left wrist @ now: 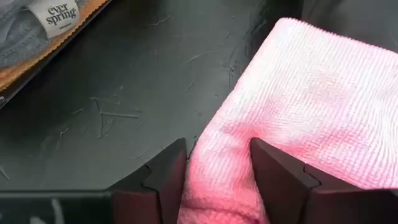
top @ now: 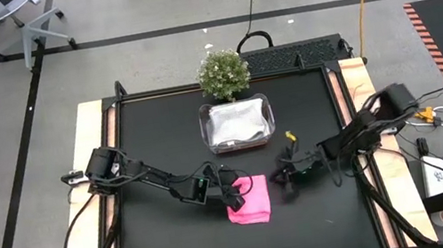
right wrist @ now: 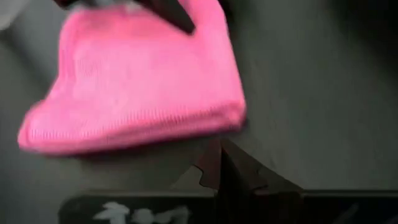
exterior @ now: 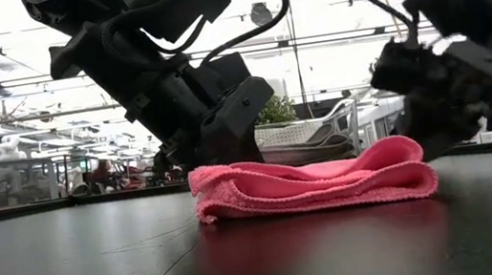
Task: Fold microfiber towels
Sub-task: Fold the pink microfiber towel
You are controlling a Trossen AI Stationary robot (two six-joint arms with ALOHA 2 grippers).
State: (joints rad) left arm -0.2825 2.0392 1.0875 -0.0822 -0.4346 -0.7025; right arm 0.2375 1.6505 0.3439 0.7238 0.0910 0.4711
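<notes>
A bright pink microfiber towel point(top: 250, 201) lies folded in several layers on the black table, also seen in the low view point(exterior: 315, 184). My left gripper point(top: 235, 196) stands open over the towel's left edge, with cloth between its fingers point(left wrist: 219, 177). My right gripper point(top: 285, 184) is shut just off the towel's right edge point(right wrist: 221, 163) and touches nothing. Grey towels point(top: 239, 123) lie in a clear tub; the left wrist view shows one with a label point(left wrist: 25, 28) and an orange edge point(left wrist: 68, 28) beneath it. My left gripper stands astride the pink towel's left edge point(left wrist: 217, 155), near its far corner. Its open fingers point(left wrist: 168, 174) slant down from the table's left, and the thick folded cloth fills the gap between them. The towel lies flat on the table.
The clear tub point(top: 268, 119) stands at the table's far middle, with a small potted plant point(top: 223, 71) behind it. Bare black tabletop point(top: 178, 239) lies to the left, right and near side of the pink towel.
</notes>
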